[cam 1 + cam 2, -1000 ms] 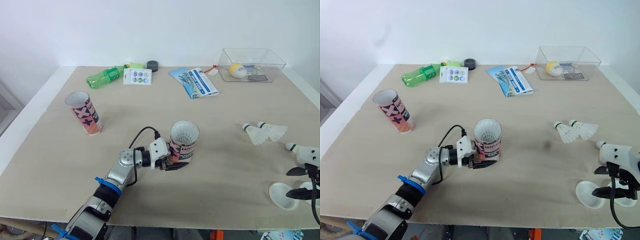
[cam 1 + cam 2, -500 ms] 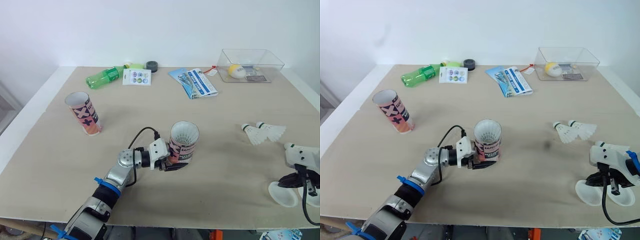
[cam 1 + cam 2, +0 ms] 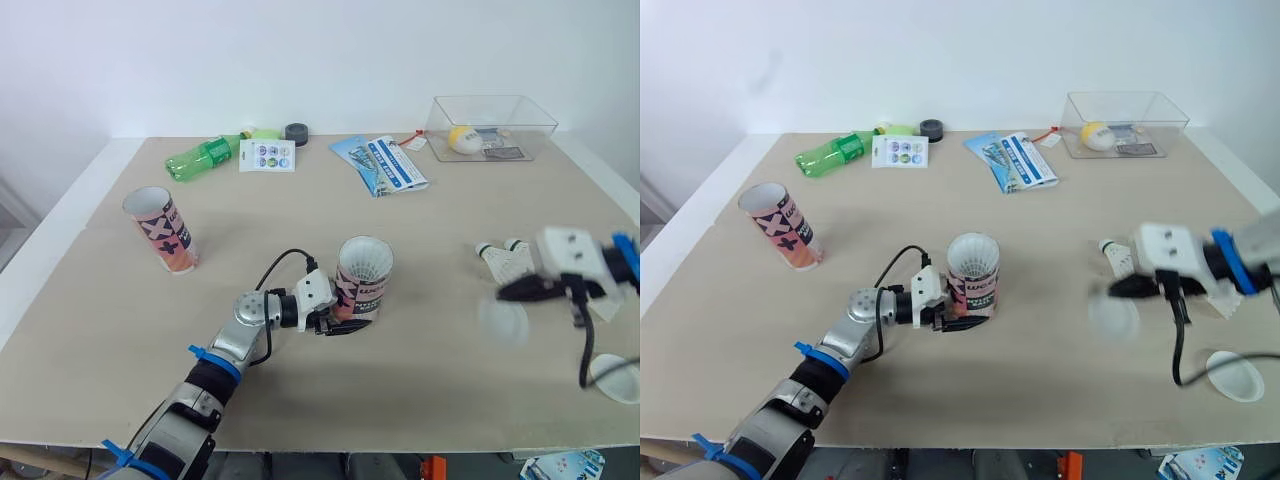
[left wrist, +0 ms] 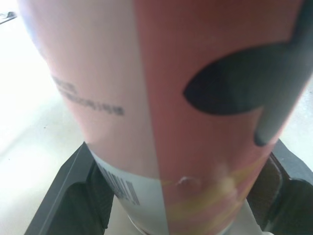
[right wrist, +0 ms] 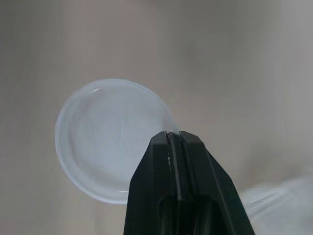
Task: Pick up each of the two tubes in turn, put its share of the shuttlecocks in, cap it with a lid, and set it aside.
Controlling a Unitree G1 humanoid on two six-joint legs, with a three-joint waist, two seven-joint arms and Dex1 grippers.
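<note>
Grips filled tube (image 3: 362, 285) mid-surface (image 3: 420, 400) with left hand (image 3: 345, 322). Pinches lid (image 3: 502, 320) by rim in right hand (image 3: 515, 290), aloft beside loose shuttlecocks (image 3: 505, 258). Could slip from thin edge grip, or seat crooked if tilted.

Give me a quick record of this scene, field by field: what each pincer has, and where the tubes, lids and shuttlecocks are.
left pincer: shut on held tube near its base, tube upright mid-table
tube contents: shuttlecock inside, no lid on
right pincer: shut on lid, pinched at its rim
second tube: standing open at the robot's left
loose shuttlecocks: three, lying by the right pincer
spare lid: on the table, near right corner
</note>
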